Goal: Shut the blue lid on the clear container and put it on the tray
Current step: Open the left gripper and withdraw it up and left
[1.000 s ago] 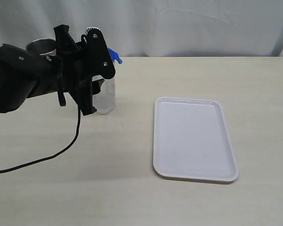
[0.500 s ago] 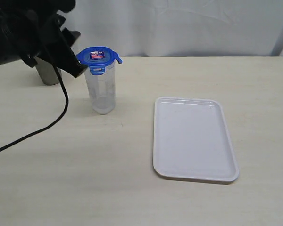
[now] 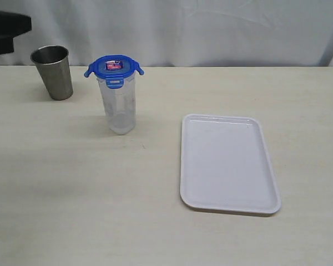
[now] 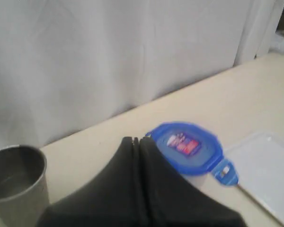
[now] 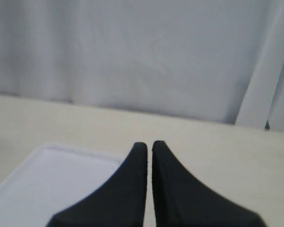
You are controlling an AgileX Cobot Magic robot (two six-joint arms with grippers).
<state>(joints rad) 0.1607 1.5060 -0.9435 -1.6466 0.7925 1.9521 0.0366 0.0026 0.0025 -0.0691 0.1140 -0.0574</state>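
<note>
Well off tray (image 3: 227, 206), clear container (image 3: 120, 108) under blue lid (image 3: 113, 66), maybe unlatched, left fingers (image 4: 126, 158) and right fingers (image 5: 138, 161) pressed together.

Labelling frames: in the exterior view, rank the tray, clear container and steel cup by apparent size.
1. flat white rectangular plastic tray
2. tall clear plastic container
3. grey steel cup, smallest, though it stands farther back

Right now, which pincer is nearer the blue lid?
Left. Left pincer hovers shut facing the blue lid; right pincer hangs by the tray, lid out of its view.
</note>
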